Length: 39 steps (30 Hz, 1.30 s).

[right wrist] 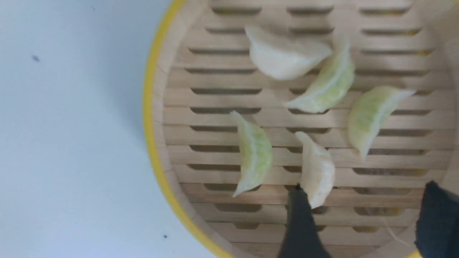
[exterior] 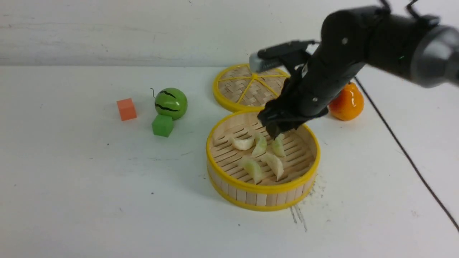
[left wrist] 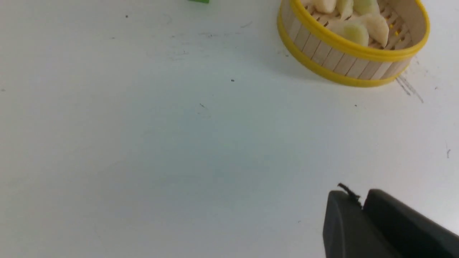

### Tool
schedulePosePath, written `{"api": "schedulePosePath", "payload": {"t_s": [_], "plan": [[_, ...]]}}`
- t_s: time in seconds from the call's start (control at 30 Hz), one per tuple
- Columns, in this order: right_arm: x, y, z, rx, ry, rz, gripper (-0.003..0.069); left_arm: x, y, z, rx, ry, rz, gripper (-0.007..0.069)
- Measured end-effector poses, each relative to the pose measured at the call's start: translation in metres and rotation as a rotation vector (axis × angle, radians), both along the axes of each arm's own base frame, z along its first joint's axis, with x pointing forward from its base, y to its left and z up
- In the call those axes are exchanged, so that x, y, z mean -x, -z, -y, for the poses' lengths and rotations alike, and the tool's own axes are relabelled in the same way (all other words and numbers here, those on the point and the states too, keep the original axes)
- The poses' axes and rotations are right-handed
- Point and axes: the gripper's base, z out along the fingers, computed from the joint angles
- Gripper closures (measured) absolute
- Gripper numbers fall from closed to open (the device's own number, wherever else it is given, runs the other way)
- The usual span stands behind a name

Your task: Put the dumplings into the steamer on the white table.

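**All five dumplings in**

The dumplings lie on the slatted floor of the steamer, right of centre on the white table. Right gripper hangs over them, jaws apart, empty. Left gripper is closed on nothing. Loading looks finished.

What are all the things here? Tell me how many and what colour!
dumplings: five, two cream and three pale green, inside the steamer
steamer: one, bamboo with yellow rims, mid-table
lid: one, woven, yellow-rimmed, flat behind the steamer
toy watermelon: one, green with dark stripes, left of the lid
green cube: one, in front of the watermelon
orange cube: one, left of the watermelon
orange fruit: one, right of the lid
cable: one, black, table's right side
white table: one, scuffed, under everything
right gripper: black, open, over the steamer
left gripper: black, shut, above the table
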Motion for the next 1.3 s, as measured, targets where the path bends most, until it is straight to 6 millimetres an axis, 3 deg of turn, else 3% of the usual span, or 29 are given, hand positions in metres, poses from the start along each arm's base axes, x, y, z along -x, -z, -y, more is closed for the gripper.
{"api": "schedulePosePath", "payload": {"t_s": [0.17, 0.37, 0.4, 0.43, 0.53, 0.63, 0.87, 1.03, 1.3], "plan": [[0.051, -0.053, 0.023, -0.098, -0.022, 0.164, 0.0449, 0.001, 0.001, 0.0, 0.002, -0.001, 0.001, 0.055], [0.124, -0.084, 0.057, -0.194, -0.056, 0.367, 0.0668, 0.001, 0.001, -0.001, 0.0, -0.001, 0.0, 0.0543], [0.136, -0.089, 0.063, -0.208, -0.061, 0.406, 0.0675, 0.001, 0.001, -0.001, 0.0, -0.001, 0.0, 0.0543], [0.136, -0.087, 0.063, -0.209, -0.059, 0.402, 0.0676, 0.001, 0.001, -0.001, 0.0, -0.001, 0.0, 0.0543], [0.177, -0.092, 0.085, -0.26, -0.048, 0.518, 0.0678, 0.001, 0.001, -0.001, 0.0, -0.001, 0.0, 0.0537], [0.205, -0.092, 0.1, -0.293, -0.038, 0.598, 0.0678, 0.001, 0.001, -0.001, 0.0, -0.001, 0.0, 0.0534], [0.247, -0.096, 0.122, -0.347, -0.026, 0.727, 0.0676, 0.001, 0.001, -0.001, 0.0, -0.001, 0.0, 0.0533], [0.264, -0.099, 0.131, -0.369, -0.026, 0.774, 0.0673, 0.001, 0.001, -0.001, 0.0, -0.001, -0.001, 0.0532], [0.265, -0.098, 0.132, -0.349, -0.033, 0.77, 0.0669, 0.001, 0.001, -0.001, -0.001, -0.002, 0.0, 0.0528]]}}
